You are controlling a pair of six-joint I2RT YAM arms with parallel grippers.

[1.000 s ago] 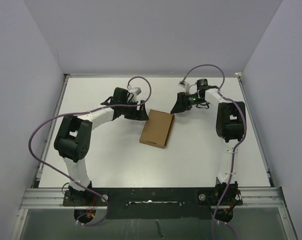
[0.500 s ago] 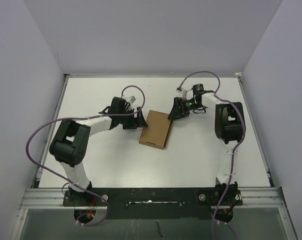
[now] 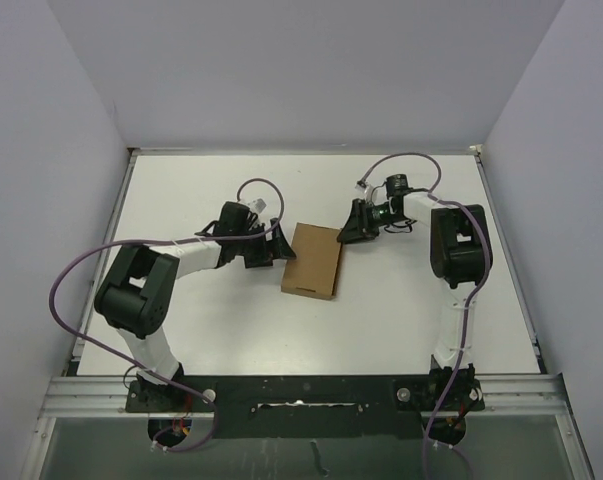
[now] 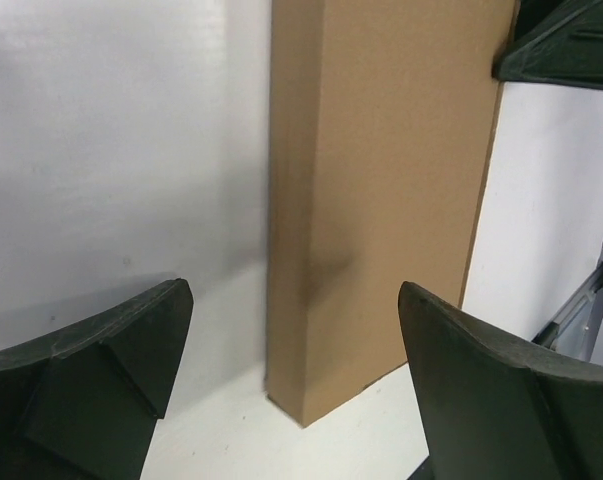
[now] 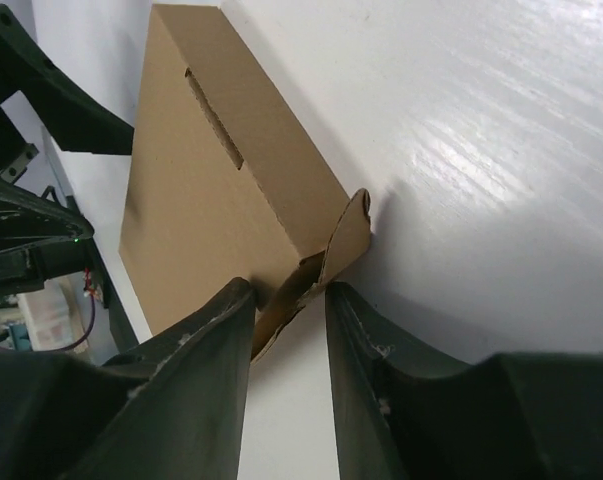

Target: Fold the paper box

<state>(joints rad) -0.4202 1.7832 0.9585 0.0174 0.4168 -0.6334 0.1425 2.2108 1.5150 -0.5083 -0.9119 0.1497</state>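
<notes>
Paper box: lies flat mid-table, between the two grippers.

Right gripper: fingers close together, with a curled corner tab of the box standing in the narrow gap. Cannot tell whether it is firmly pinched.

Left gripper: fingers wide apart and holding nothing, facing the box's left long edge from just beside it.

Long axis runs near to far, slightly tilted. The tab is at the far right corner, so the right arm is the one in place. Judgement: the next move turns on that tab.
</notes>
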